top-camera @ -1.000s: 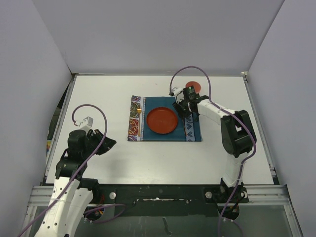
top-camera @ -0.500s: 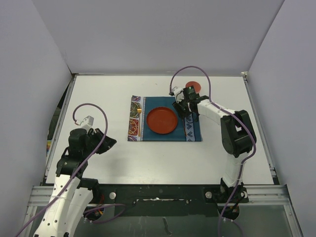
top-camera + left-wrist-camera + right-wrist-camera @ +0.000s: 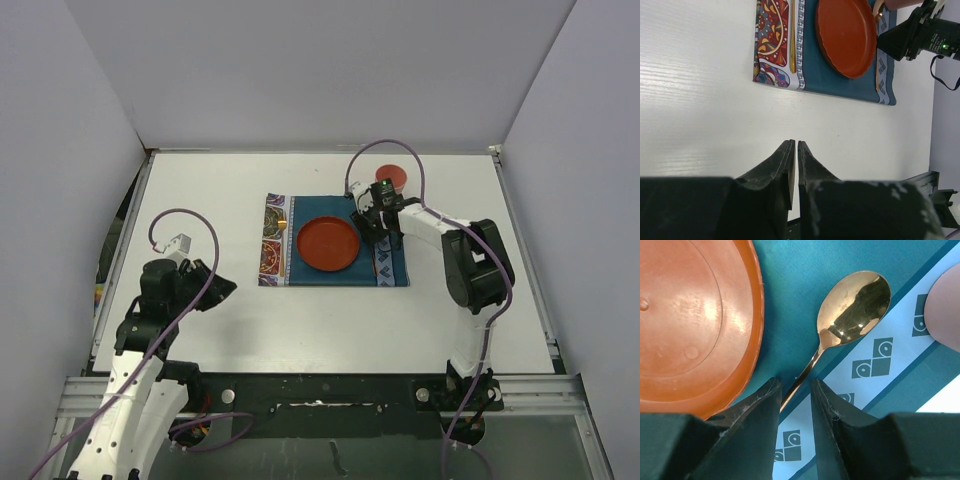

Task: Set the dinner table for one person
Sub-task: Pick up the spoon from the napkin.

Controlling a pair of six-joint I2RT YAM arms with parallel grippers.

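The right end effector (image 3: 796, 384) has barely shifted. Its narrow jaws straddle the spoon (image 3: 855, 310) handle beside the plate (image 3: 327, 244), grip uncertain. The left end effector (image 3: 794, 150) is closed. The bench (image 3: 300, 320) fills mid-frame. Spoon placement seems nearly done.

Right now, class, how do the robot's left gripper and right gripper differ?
The left gripper is shut; the right gripper stands open. The left hangs over bare dinner table; the right over the teal placemat. Nothing lies between the left's jaws; the handle of the gold spoon runs between the right's. Both have black fingers.
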